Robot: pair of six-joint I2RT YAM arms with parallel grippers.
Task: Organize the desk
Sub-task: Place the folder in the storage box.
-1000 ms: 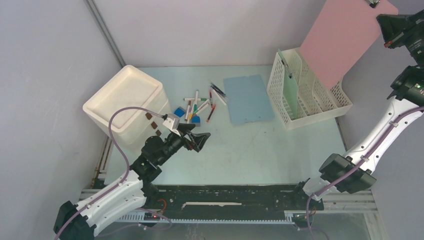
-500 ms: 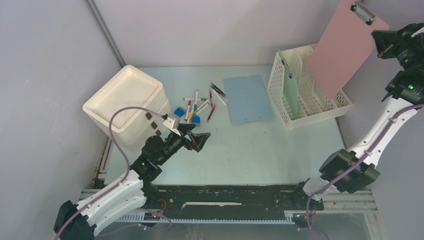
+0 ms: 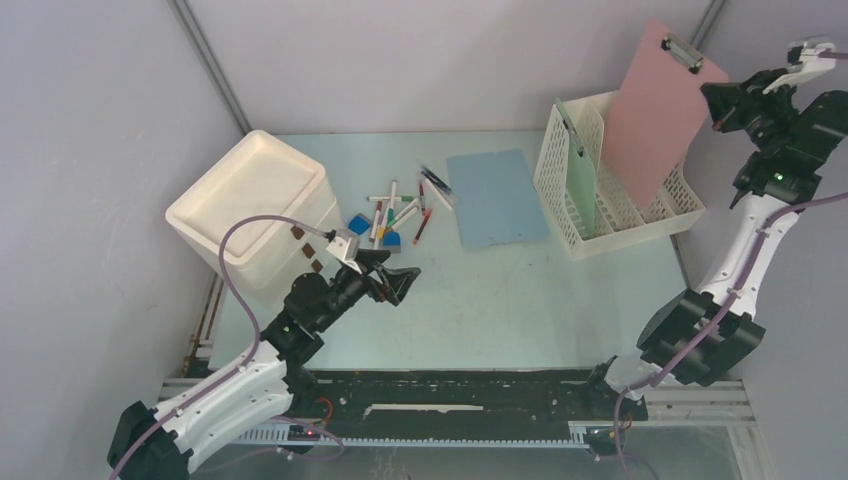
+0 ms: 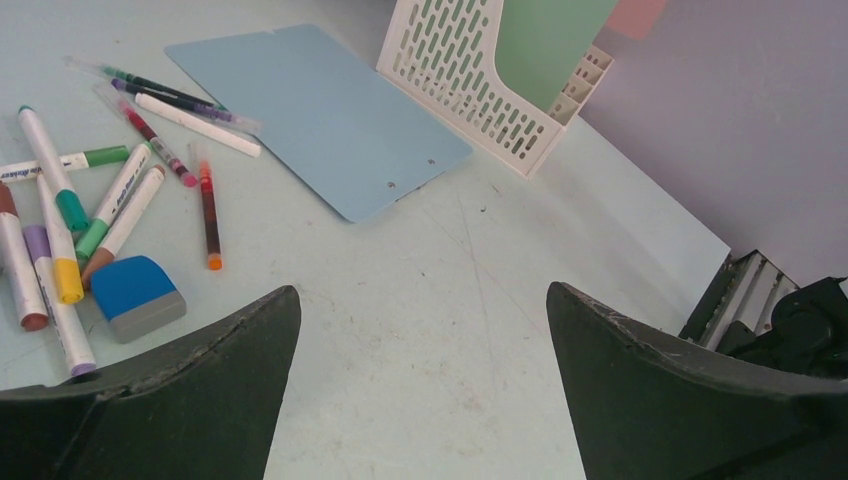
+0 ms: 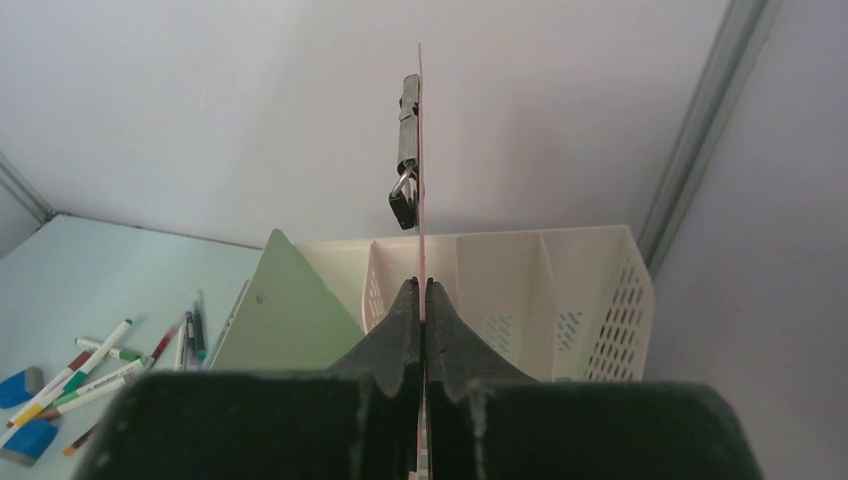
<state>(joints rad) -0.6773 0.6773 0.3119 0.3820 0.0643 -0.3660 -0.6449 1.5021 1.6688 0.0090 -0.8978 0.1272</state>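
The right end effector (image 5: 421, 300) is clamped on the pink clipboard (image 3: 655, 105), holding it over the white file rack (image 3: 680, 205) at 2 o'clock on the desk (image 3: 520, 290). The left end effector (image 4: 422, 295), jaws spread wide and empty, hovers above the desk near 8 o'clock.

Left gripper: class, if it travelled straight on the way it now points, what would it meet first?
Probably bare desk, just short of the blue clipboard. The tilt of the left gripper is hard to judge, so it might reach the clipboard instead.
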